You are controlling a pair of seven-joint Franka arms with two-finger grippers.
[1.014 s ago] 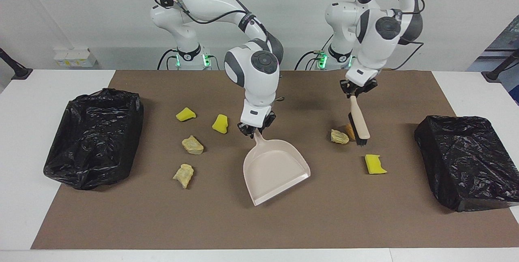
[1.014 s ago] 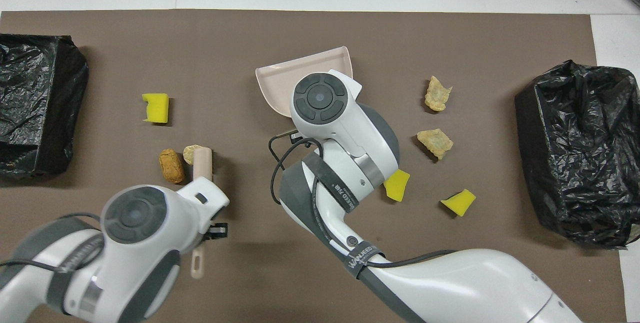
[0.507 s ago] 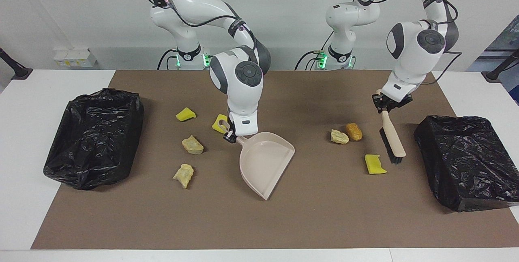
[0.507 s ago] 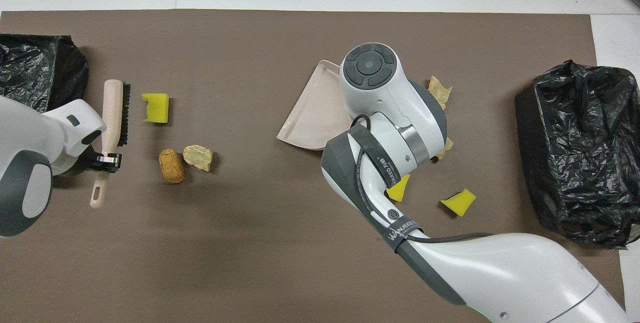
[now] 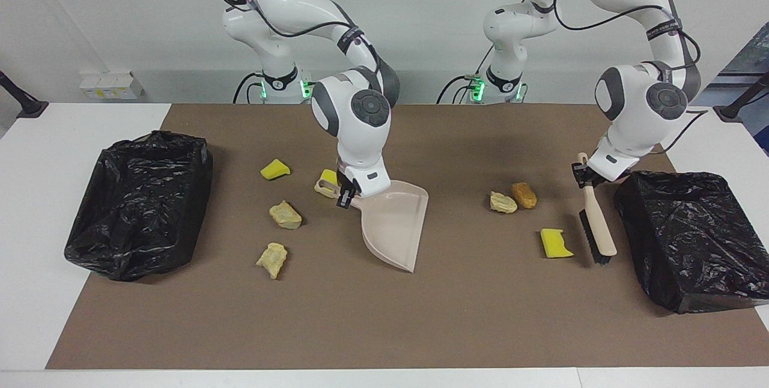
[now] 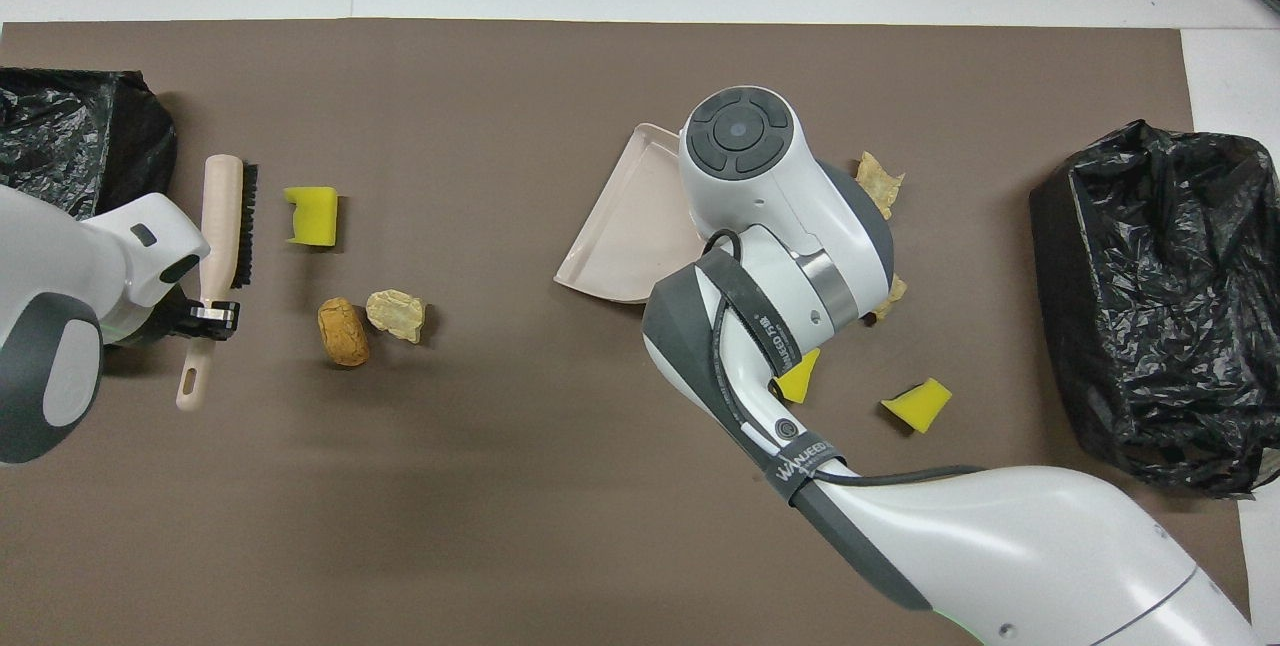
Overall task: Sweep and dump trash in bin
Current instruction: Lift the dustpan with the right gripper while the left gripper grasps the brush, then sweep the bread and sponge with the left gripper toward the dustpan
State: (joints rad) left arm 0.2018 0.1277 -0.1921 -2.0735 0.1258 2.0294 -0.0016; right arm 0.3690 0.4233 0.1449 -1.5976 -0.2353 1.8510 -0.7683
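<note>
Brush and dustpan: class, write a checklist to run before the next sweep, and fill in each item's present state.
1. Left tool shut on brush handle: ok.
2. Right tool shut on dustpan handle: ok.
3. Dustpan mouth turned toward the brush: ok.
4. Yellow sponge chunk between brush and dustpan: ok.
5. Dustpan lip flat on the mat: cannot tell.
6. Bin lined with a black bag, beside the brush: ok.

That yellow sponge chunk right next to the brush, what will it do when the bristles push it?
The yellow sponge chunk looks like light foam, so it will probably slide easily across the brown mat. Its flat, blocky faces suggest it will skid or tumble, not roll. Being soft, it may squash slightly against the brush.
</note>
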